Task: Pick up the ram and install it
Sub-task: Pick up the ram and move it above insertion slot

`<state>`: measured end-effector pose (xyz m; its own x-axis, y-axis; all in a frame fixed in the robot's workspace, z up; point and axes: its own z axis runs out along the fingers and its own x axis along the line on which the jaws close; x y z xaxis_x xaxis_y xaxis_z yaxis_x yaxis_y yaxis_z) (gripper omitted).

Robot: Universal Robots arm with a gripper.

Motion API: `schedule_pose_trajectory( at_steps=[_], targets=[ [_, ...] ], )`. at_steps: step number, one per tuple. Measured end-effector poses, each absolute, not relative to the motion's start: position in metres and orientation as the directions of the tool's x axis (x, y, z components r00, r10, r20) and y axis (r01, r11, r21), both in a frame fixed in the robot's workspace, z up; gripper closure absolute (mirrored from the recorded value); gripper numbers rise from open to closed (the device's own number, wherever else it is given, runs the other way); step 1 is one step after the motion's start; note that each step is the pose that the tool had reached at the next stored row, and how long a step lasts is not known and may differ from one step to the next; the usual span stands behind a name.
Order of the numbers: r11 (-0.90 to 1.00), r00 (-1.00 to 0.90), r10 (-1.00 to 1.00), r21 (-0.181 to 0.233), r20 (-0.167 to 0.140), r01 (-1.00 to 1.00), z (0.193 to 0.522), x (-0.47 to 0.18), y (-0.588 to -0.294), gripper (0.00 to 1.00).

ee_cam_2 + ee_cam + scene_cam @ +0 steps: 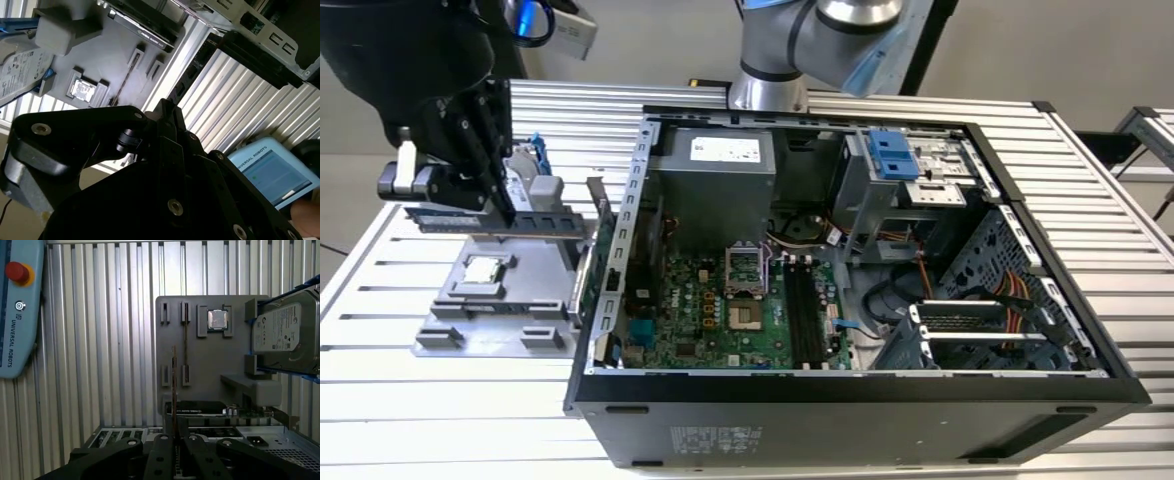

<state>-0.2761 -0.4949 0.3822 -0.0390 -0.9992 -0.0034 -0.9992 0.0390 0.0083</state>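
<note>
The ram [540,225] hangs level, raised over the gray holder tray [454,325], outside the open computer case [854,400] on the exterior view's left. The gripper [498,205] is clamped on its upper edge. Pick-up is judged complete. The black motherboard slots [803,310] stand unfilled, so installation is outstanding.

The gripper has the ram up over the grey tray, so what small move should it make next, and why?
Probably carry it toward the exterior view's right, high enough to clear the case wall. The gripper holds the ram above the grey tray, outside the case, and that wall stands between it and the black slots on the motherboard.
</note>
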Motion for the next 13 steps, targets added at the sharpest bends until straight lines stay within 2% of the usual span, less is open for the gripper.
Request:
schedule_pose_trajectory(
  at_steps=[13],
  targets=[
    [0.039,-0.039,-0.999,0.008,-0.003,-0.999,0.3822,-0.2659,-0.4949,1.00]
  ],
)
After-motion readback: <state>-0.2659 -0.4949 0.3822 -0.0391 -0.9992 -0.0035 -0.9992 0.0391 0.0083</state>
